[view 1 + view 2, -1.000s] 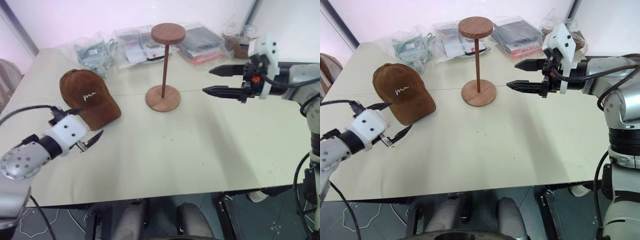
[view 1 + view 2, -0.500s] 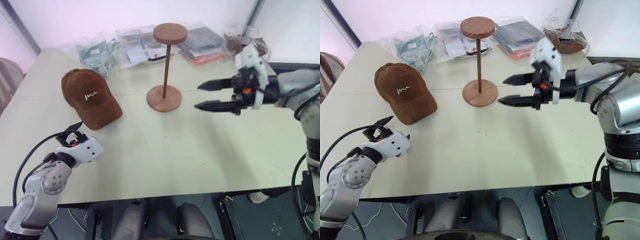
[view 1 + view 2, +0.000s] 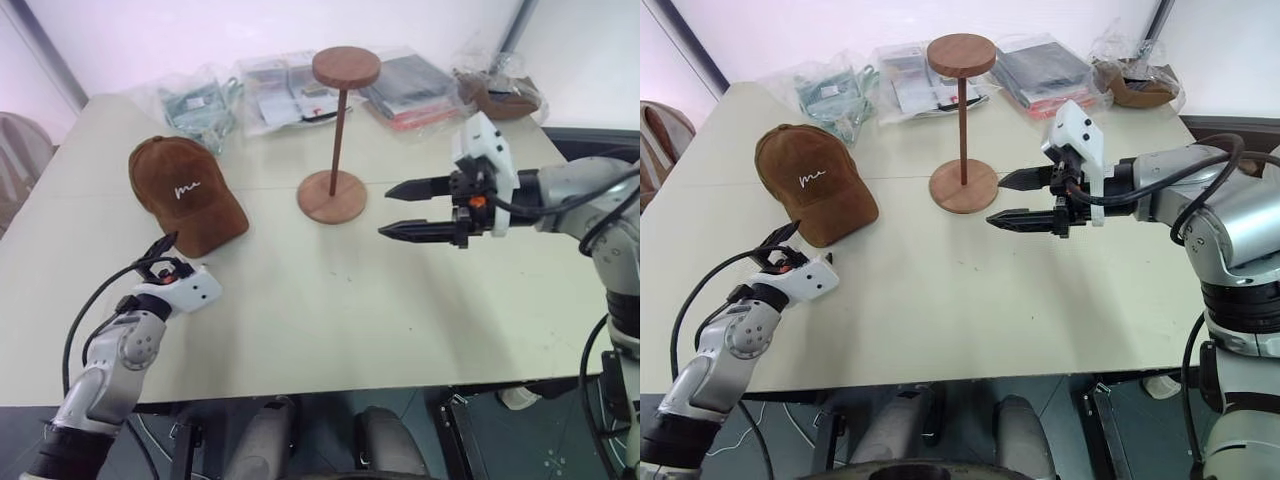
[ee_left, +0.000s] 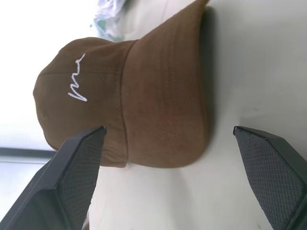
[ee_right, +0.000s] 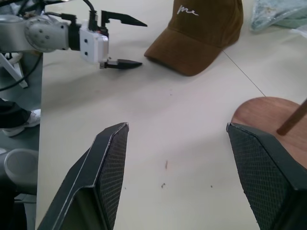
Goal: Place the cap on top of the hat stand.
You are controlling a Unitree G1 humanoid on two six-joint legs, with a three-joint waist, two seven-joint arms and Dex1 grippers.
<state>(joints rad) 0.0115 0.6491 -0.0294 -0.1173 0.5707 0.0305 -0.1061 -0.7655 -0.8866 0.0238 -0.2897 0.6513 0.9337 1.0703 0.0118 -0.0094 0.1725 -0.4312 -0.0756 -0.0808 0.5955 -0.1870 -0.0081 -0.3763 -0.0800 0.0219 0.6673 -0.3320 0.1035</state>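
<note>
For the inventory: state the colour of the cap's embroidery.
White cursive stitching on the brown cap; clearest in the left wrist view.

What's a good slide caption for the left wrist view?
Open left gripper lined up with the brim of the brown cap lying on the table, not yet touching it.

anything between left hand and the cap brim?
Nothing. Bare table separates the open left hand from the cap, clearest in the left wrist view, with its brim toward the fingers.

Cream table [image 3: 400,300], pale wall [image 3: 180,30]
</note>
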